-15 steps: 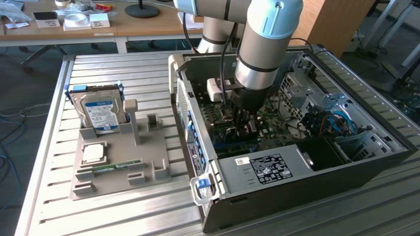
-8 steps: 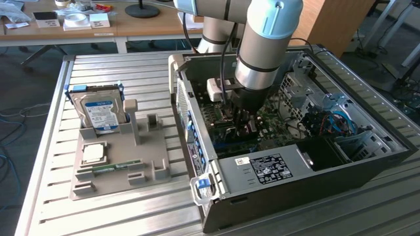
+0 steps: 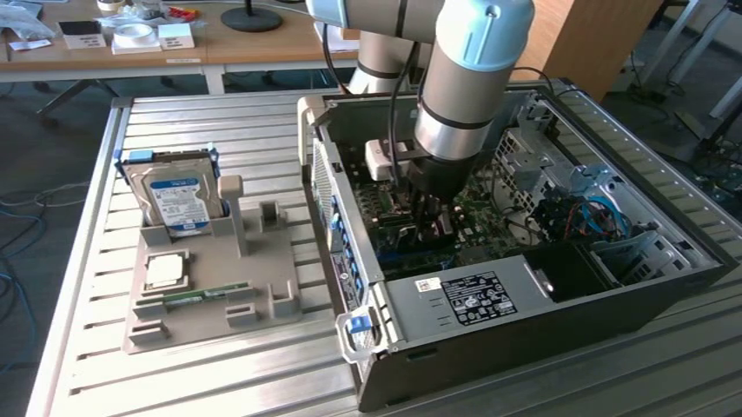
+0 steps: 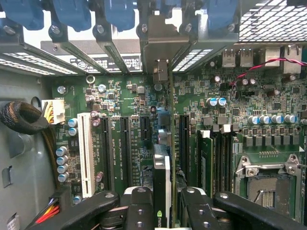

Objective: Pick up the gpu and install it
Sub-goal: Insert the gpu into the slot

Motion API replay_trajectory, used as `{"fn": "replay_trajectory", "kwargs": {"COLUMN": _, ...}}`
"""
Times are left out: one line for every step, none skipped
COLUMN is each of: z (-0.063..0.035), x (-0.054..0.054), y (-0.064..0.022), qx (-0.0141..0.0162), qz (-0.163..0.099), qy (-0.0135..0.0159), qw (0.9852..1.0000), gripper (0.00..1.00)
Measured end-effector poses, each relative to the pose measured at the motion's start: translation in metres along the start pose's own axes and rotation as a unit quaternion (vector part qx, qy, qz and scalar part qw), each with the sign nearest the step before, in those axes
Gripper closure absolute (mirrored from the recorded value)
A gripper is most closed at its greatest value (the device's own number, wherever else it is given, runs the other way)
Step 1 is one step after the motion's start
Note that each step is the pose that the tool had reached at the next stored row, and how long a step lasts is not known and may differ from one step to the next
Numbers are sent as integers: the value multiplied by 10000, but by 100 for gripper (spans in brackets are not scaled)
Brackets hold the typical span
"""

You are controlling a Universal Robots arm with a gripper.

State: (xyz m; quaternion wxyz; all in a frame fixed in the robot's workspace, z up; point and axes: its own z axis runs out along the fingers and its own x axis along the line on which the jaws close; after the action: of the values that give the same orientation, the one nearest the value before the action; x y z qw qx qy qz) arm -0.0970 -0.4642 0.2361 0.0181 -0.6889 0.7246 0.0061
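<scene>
The pincer (image 4: 165, 211) pinches the gpu (image 4: 162, 187) edge-on above the motherboard's slots (image 4: 144, 143): installing, needing careful alignment.

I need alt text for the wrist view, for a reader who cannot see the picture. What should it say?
The gripper holds the gpu on edge between its black fingers, directly above the green motherboard inside an open computer case. The card's metal bracket lines up with the rear slot openings, above the long black expansion slots and one white slot.
</scene>
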Motion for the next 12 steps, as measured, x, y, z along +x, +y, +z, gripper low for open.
{"fn": "replay_trajectory", "kwargs": {"z": 1, "x": 0, "y": 4, "qx": 0, "qz": 1, "qy": 0, "qw": 10000, "gripper": 73}}
{"fn": "replay_trajectory", "kwargs": {"z": 3, "x": 0, "y": 10, "qx": 1, "qz": 0, "qy": 0, "qw": 10000, "gripper": 73}}
{"fn": "replay_trajectory", "kwargs": {"z": 4, "x": 1, "y": 15, "qx": 0, "qz": -1, "qy": 1, "qw": 10000, "gripper": 73}}
{"fn": "replay_trajectory", "kwargs": {"z": 4, "x": 1, "y": 16, "qx": 0, "qz": -2, "qy": 1, "qw": 10000, "gripper": 73}}
{"fn": "replay_trajectory", "kwargs": {"z": 4, "x": 1, "y": 16, "qx": -1, "qz": -1, "qy": 1, "qw": 10000, "gripper": 73}}
{"fn": "replay_trajectory", "kwargs": {"z": 5, "x": 1, "y": 17, "qx": 0, "qz": -1, "qy": 0, "qw": 10000, "gripper": 73}}
{"fn": "replay_trajectory", "kwargs": {"z": 5, "x": 1, "y": 18, "qx": 0, "qz": 0, "qy": 0, "qw": 10000, "gripper": 73}}
{"fn": "replay_trajectory", "kwargs": {"z": 5, "x": 1, "y": 18, "qx": 0, "qz": 0, "qy": 0, "qw": 10000, "gripper": 73}}
{"fn": "replay_trajectory", "kwargs": {"z": 5, "x": 1, "y": 18, "qx": 0, "qz": 0, "qy": 0, "qw": 10000, "gripper": 73}}
{"fn": "replay_trajectory", "kwargs": {"z": 5, "x": 1, "y": 18, "qx": 0, "qz": 0, "qy": 0, "qw": 10000, "gripper": 73}}
{"fn": "replay_trajectory", "kwargs": {"z": 5, "x": 1, "y": 18, "qx": 0, "qz": 0, "qy": 0, "qw": 10000, "gripper": 73}}
{"fn": "replay_trajectory", "kwargs": {"z": 5, "x": 0, "y": 18, "qx": 0, "qz": 0, "qy": -1, "qw": 10000, "gripper": 73}}
